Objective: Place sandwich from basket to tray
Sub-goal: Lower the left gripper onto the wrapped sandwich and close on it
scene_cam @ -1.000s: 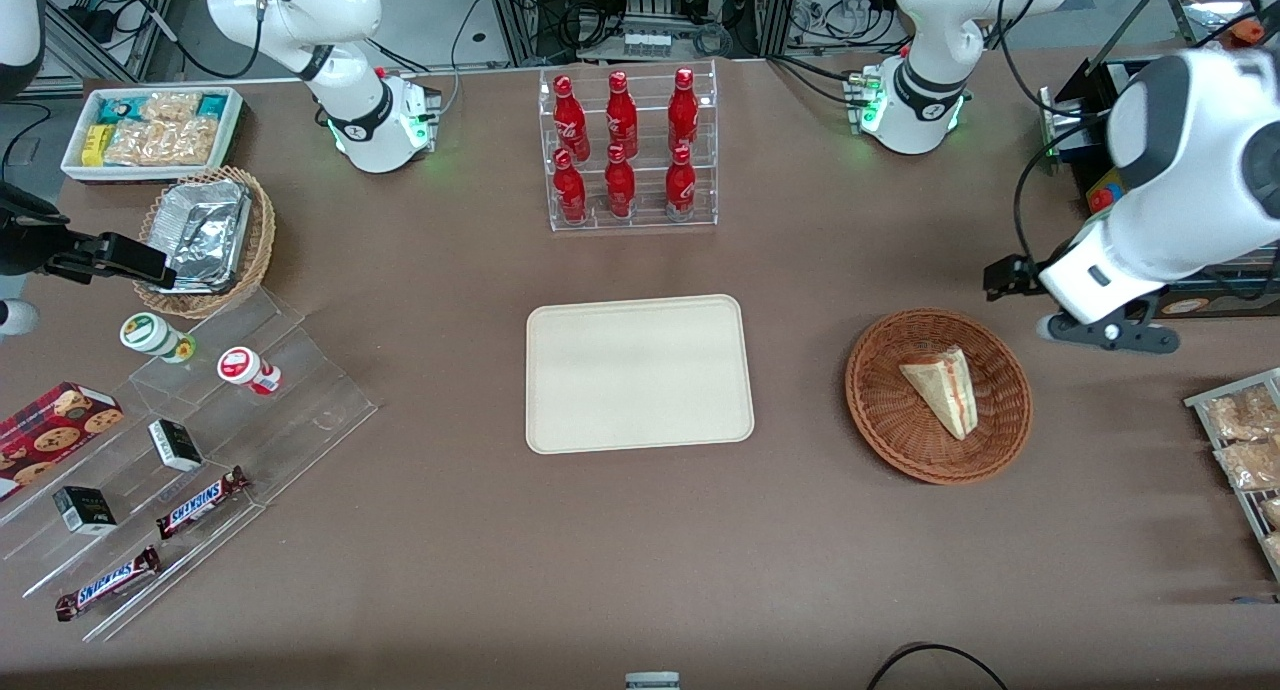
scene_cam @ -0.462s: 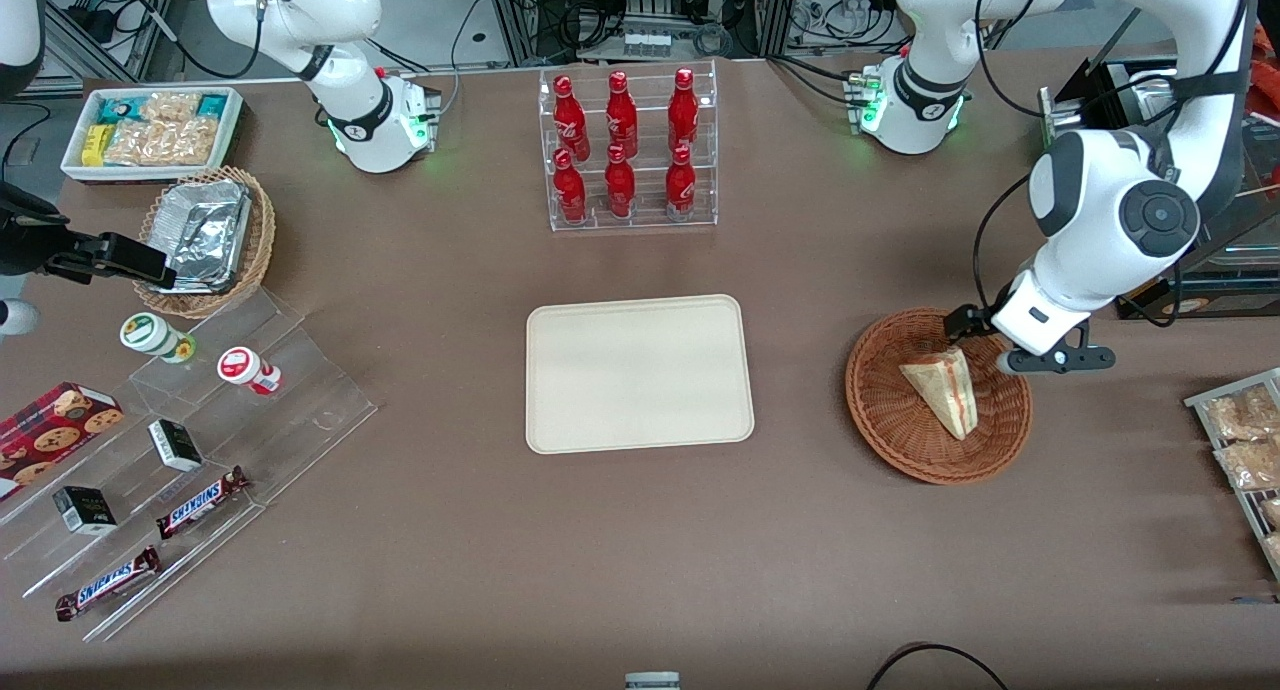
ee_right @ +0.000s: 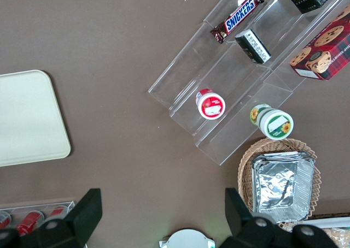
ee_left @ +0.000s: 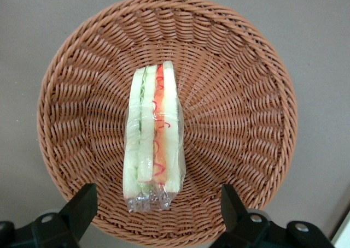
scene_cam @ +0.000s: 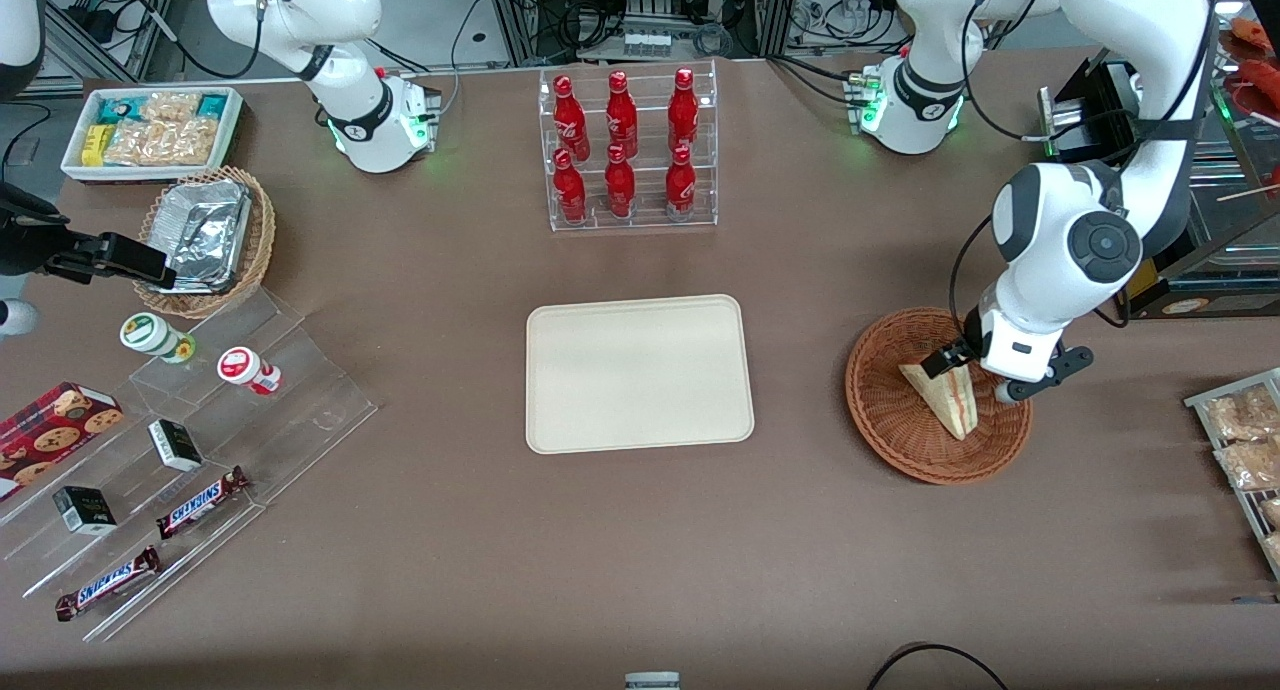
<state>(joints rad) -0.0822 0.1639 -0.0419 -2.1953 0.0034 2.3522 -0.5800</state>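
Front view: the hand [scene_cam: 968,375] hung over the sandwich [scene_cam: 945,398] in the basket [scene_cam: 890,420]; the tray [scene_cam: 638,373] lay bare on the table.

Left wrist view: fingers [ee_left: 82,204] stood wide, straddling the wrapped sandwich [ee_left: 152,136]. You should expect soft, light, slippery film; grip the bread faces gently.

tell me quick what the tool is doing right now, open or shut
Left arm's tool: open, holding nothing, poised above the sandwich that lies in the basket, one finger to each side of it.
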